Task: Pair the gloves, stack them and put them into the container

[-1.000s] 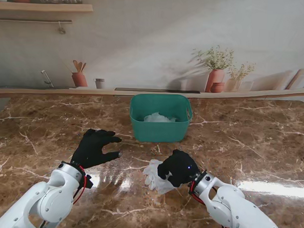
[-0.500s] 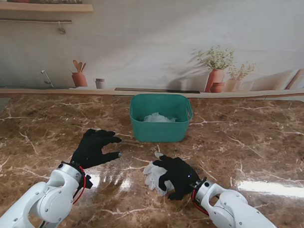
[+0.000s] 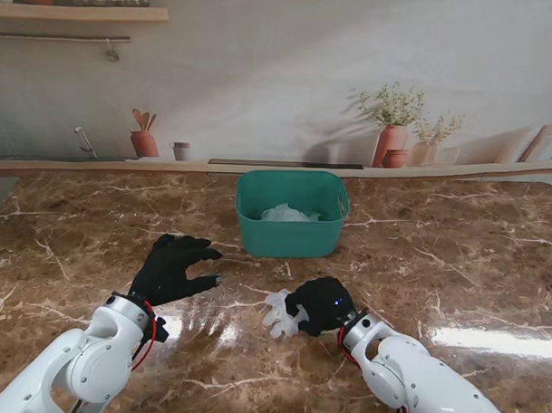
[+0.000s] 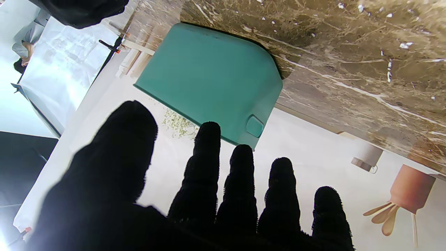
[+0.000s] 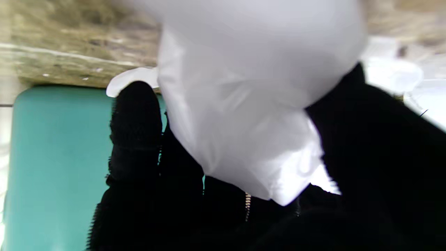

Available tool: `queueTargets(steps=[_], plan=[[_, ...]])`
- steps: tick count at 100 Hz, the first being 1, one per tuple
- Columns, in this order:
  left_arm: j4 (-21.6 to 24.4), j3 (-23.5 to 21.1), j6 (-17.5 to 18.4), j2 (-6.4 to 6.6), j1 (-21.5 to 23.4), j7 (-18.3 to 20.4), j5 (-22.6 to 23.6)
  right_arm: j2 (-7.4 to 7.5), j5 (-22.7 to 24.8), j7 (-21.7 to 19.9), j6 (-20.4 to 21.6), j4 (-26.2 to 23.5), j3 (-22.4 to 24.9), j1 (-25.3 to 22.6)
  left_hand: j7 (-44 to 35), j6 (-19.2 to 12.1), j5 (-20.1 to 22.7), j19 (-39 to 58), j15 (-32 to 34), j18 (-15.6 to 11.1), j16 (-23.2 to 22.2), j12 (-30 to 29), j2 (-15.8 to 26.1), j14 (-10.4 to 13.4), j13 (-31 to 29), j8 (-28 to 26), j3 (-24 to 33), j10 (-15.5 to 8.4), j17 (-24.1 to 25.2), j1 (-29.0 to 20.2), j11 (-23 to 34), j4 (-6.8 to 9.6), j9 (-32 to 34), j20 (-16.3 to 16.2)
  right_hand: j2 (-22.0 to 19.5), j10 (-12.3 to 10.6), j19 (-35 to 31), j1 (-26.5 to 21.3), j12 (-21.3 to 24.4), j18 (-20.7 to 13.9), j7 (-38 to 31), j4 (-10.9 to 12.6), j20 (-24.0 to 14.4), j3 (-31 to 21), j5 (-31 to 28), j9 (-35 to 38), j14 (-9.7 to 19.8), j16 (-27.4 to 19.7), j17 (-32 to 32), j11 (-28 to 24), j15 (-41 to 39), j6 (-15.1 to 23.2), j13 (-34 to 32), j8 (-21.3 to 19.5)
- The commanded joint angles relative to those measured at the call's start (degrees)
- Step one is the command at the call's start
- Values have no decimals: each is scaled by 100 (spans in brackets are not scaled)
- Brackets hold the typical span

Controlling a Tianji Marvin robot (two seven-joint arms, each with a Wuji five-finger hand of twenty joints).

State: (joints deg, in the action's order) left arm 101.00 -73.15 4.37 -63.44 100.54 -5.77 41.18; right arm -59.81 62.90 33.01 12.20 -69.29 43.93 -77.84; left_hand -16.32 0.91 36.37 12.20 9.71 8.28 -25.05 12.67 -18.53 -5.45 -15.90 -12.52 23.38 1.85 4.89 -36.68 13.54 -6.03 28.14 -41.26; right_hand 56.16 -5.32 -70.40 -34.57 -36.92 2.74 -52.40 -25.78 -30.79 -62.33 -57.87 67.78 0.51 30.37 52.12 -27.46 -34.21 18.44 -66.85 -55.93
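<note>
My right hand (image 3: pixel 320 305), in a black cover, is shut on a bunch of white gloves (image 3: pixel 277 313) on the marble table, just nearer to me than the green container (image 3: pixel 291 212). The right wrist view shows the white gloves (image 5: pixel 244 115) pressed between my black fingers (image 5: pixel 136 115) and thumb, with the container's green wall (image 5: pixel 52 157) behind. More white gloves (image 3: pixel 287 212) lie inside the container. My left hand (image 3: pixel 172 266) hovers open to the left, fingers spread, holding nothing. The left wrist view shows its fingers (image 4: pixel 240 181) pointing toward the container (image 4: pixel 209 80).
The brown marble table (image 3: pixel 455 267) stretches to both sides of the container. A wall ledge (image 3: pixel 96 168) runs along the far edge, with terracotta pots (image 3: pixel 392 143) pictured behind it.
My right hand opened flat over the white gloves half a second ago and has now closed around them, bunching them up. The left hand has stayed still.
</note>
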Motion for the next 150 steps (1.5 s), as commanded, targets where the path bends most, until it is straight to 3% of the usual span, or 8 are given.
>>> queueTargets(steps=[1,33,39,44,49,80,106,150], plan=[[9,5,31,6,35,9,-19,-54,-28,-347,-43,191,129,-186,-65,-199,113,-257,-191,-133,78,-74,182,257,196,-55,-173,-86,16,-126,-119,149,-96,84,195,-251,-357,-1306,-291,-229,-151,1027,-131,-272,-265,321,11,197,256,-327,-529,6,-401,299],[5,-12,81,-6,74,-56,-53,-87,249,-255,294,-909,1043,-638,-66,-135,122,119,-154,-195,58,-47,182,268,144,-53,-234,-46,-63,-165,-73,162,-114,-232,276,-205,-531,-1376,-434,-219,-99,1032,-191,-433,-426,462,-152,241,522,-395,-843,-57,-549,567],[3,-22,108,-6,79,-49,-73,-99,302,-306,358,-1255,1290,-763,-65,-77,132,184,-135,-402,53,-34,173,279,105,-47,-217,-3,-136,-188,-51,164,-126,-224,264,-211,-534,-1372,-444,-227,-101,1030,-196,-435,-429,468,-154,237,529,-382,-852,-46,-550,580],[6,-32,128,-4,84,-32,-90,-129,254,-384,442,-1509,1480,-848,-62,-46,135,206,-130,-569,58,-16,163,313,92,-38,-194,21,-164,-203,-22,163,-141,-149,262,-207,-533,-1376,-449,-228,-103,1032,-198,-441,-428,469,-154,235,529,-376,-855,-49,-549,585],[2,-36,150,-5,87,-34,-100,-145,254,-404,523,-1722,1638,-881,-69,-26,133,451,-115,-670,107,-4,141,309,96,-5,-105,23,-150,-156,-6,143,-153,407,264,-213,-532,-1370,-460,-229,-103,1029,-201,-440,-427,471,-154,231,529,-369,-859,-50,-548,595],[-32,0,133,-39,81,-163,-186,-245,67,-819,673,-2521,2185,-532,-56,-29,130,541,-83,-563,130,9,137,329,98,3,-116,19,-219,-132,16,139,-157,655,247,-207,-568,-1358,-496,-230,-112,1024,-241,-420,-427,491,-97,239,537,-327,-895,-48,-559,633],[-5,-55,154,-34,88,-159,-148,-334,-338,-1114,487,-1951,1862,548,-51,-26,125,641,-94,-534,156,-2,149,342,98,5,-143,9,-185,-137,-2,144,-150,728,229,-210,-587,-1358,-510,-255,-111,1030,-276,-408,-422,496,-89,234,544,-299,-894,-29,-559,649],[94,-124,34,-16,139,-76,-65,-626,-1148,-1017,599,641,118,2793,-50,-30,134,658,-107,-508,171,-9,165,341,87,6,-205,13,-157,-158,-12,150,-136,809,191,-250,-512,-1358,-572,-247,-109,1047,-333,-452,-391,452,-102,307,383,-281,-880,-42,-454,705]])
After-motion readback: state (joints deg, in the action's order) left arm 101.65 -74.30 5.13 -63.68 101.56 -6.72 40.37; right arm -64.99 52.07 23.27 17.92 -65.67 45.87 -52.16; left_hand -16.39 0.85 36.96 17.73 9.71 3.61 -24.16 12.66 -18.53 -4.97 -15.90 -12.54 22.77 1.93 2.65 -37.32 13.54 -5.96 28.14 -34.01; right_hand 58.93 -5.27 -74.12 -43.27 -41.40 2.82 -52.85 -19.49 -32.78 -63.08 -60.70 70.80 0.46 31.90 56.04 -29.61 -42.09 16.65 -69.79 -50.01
